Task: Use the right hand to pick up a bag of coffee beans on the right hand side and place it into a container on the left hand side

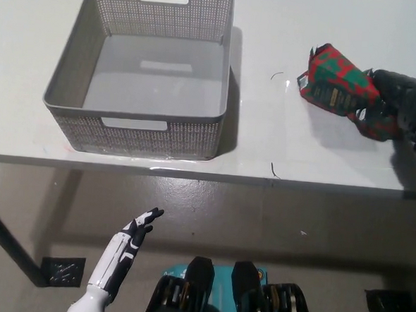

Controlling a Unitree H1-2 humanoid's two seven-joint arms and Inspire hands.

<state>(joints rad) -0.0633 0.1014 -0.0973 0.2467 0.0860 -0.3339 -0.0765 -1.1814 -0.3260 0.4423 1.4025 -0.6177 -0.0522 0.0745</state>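
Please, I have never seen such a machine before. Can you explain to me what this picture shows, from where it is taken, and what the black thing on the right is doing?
The picture comes from a camera on the head of a humanoid robot, looking steeply down, so you see what the robot sees in front of itself.

There is a white table. On its left part stands a grey basket with perforated walls; nothing is inside it.

The black shape at the right edge is the robot's right arm. Its black robot hand is closed around a red and green bag of coffee beans, at the right side of the table.

At the lower left, below the table edge, you see the white robot hand of the left arm. It holds nothing and rests with fingers apart, above the floor.
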